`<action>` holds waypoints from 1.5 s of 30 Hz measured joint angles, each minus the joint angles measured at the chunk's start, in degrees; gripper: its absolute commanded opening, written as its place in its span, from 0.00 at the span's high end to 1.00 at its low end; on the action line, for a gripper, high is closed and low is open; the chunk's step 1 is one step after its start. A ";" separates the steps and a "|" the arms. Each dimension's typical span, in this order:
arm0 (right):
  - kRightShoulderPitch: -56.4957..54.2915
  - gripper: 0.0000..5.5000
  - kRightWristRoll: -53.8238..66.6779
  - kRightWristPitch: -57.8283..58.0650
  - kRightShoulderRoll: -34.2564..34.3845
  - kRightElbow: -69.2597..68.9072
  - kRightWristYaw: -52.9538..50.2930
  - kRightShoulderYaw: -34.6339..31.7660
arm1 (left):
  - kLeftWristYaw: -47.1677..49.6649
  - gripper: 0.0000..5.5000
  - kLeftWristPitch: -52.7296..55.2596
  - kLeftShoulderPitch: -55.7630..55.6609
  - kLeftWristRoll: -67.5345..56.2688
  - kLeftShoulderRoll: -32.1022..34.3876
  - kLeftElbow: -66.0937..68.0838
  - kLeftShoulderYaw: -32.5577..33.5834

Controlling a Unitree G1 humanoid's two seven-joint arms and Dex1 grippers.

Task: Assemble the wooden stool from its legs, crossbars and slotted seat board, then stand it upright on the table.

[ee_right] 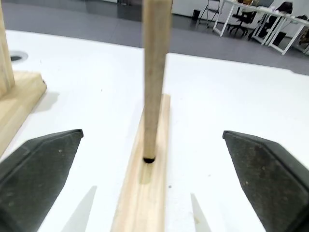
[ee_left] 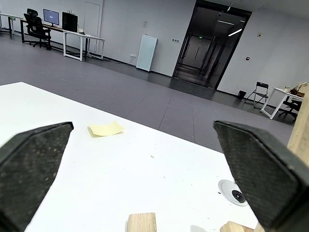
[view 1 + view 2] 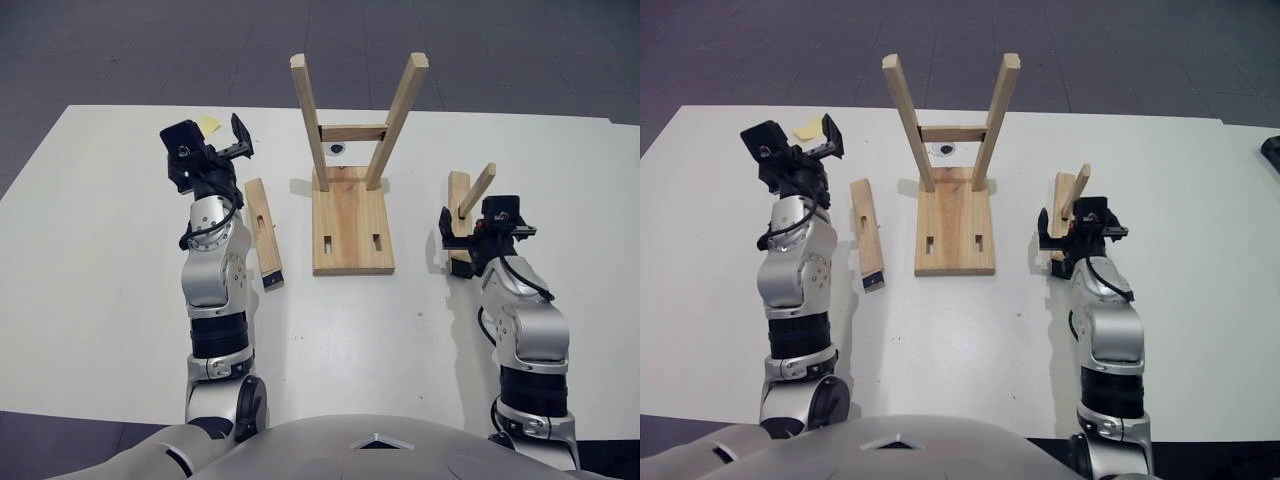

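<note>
The slotted seat board lies flat mid-table. Two legs stand up from its far end, joined by a crossbar. A loose leg lies left of the board; its end shows in the left wrist view. My left gripper is held above the table beside this leg, open and holding nothing, pads wide apart. At the right, another leg lies flat with a crossbar standing in its slot. My right gripper is open and straddles that leg, with its pads clear of the wood.
A yellow sticky note lies on the far left of the white table. A round cable grommet sits behind the seat board. The table's near half is bare.
</note>
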 measured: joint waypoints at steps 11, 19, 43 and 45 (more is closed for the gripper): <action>-1.81 0.18 0.98 14.50 0.85 0.68 -0.19 -2.55 | 0.95 0.02 9.00 -2.52 -2.51 -1.31 0.12 1.45; -5.39 0.40 1.14 24.08 0.77 1.02 1.04 -2.56 | 1.62 0.02 11.96 -3.54 -3.19 -1.44 -0.41 2.60; -9.12 0.62 4.30 7.65 1.38 -0.80 4.48 -12.05 | -1.71 0.02 13.77 -4.24 -12.04 -2.19 1.77 7.30; -11.50 0.62 6.03 1.04 -0.28 -1.25 6.60 -13.94 | -5.51 0.02 13.86 -4.97 -19.54 -1.27 1.52 11.81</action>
